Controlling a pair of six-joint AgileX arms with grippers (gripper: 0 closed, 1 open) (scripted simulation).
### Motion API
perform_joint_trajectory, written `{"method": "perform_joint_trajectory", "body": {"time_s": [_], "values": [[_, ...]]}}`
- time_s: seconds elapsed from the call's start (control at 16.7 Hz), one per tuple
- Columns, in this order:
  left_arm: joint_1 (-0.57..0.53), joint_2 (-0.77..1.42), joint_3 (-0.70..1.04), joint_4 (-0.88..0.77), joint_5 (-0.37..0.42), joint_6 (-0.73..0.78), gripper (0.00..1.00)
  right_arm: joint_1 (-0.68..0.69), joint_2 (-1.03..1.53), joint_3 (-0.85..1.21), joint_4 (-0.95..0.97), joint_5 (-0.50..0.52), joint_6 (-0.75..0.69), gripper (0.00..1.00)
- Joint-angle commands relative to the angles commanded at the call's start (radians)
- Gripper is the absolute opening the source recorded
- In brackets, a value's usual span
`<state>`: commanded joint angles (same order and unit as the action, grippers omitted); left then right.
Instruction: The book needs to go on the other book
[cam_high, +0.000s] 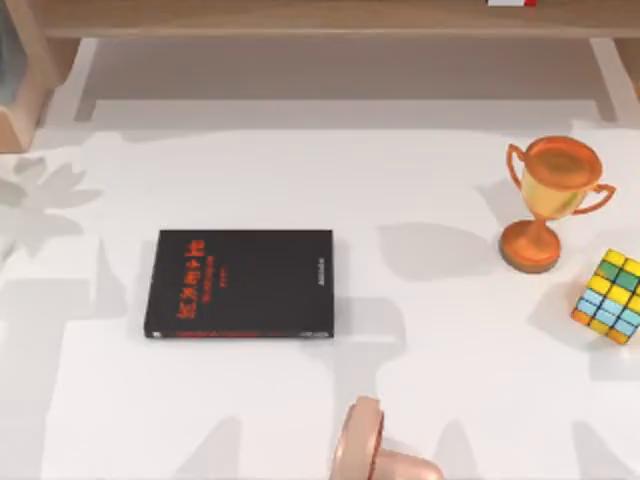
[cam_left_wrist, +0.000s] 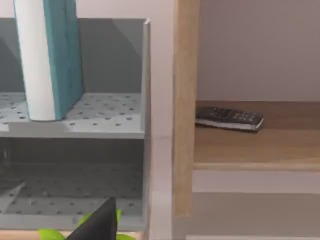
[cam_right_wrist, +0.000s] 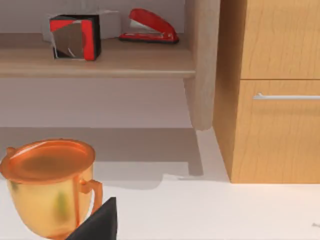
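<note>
The book (cam_left_wrist: 57, 55), light blue with a white page edge, stands upright on the upper tier of a grey perforated rack (cam_left_wrist: 105, 127) in the left wrist view. A dark part of my left gripper (cam_left_wrist: 97, 225) shows in front of the rack and below the book, apart from it. The other book (cam_high: 240, 283), black with red lettering, lies flat on the white table left of centre in the top view, with nothing on it. A dark part of my right gripper (cam_right_wrist: 97, 222) shows close beside an orange trophy (cam_right_wrist: 47, 185).
The trophy (cam_high: 548, 200) and a coloured puzzle cube (cam_high: 610, 296) stand at the table's right. A peach rounded object (cam_high: 375, 450) sits at the front edge. A wooden shelf holds a remote (cam_left_wrist: 229, 118), a red stapler (cam_right_wrist: 150, 26) and a red-black box (cam_right_wrist: 75, 37). A wooden drawer cabinet (cam_right_wrist: 272, 90) stands beside it.
</note>
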<state>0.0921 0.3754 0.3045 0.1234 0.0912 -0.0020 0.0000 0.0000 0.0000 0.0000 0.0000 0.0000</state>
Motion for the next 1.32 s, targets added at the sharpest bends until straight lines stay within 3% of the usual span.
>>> {"method": "perform_joint_trajectory", "body": {"time_s": [0.84, 1.08, 1.32], "values": [[0.271, 1.399, 0.947, 0.386, 0.296, -0.001, 1.00, 0.000, 0.000, 0.000, 0.000, 0.000, 0.000, 1.00], [0.309, 1.607, 1.094, 0.446, 0.346, 0.000, 1.00, 0.000, 0.000, 0.000, 0.000, 0.000, 0.000, 1.00], [0.317, 1.652, 1.128, 0.460, 0.358, 0.001, 1.00, 0.000, 0.000, 0.000, 0.000, 0.000, 0.000, 1.00]]}}
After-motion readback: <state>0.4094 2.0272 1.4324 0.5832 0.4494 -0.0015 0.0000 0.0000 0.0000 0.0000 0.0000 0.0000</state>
